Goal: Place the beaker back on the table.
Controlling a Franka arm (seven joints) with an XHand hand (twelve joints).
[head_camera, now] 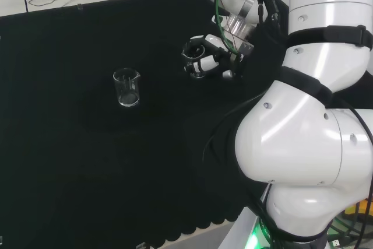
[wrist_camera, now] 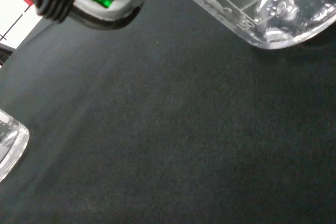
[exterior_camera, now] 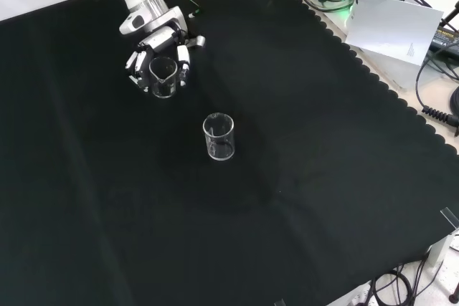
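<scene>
The hand (exterior_camera: 159, 59) is grasping a clear beaker (exterior_camera: 163, 77), its fingers (exterior_camera: 184, 56) curling around the glass wall. In the front view this held beaker is sitting upright, its spout facing the camera, beyond and to the left of a second clear beaker (exterior_camera: 219, 137) that is standing free on the black tabletop (exterior_camera: 323, 198). The wrist view is showing the held beaker's base close above the cloth; contact cannot be confirmed.
</scene>
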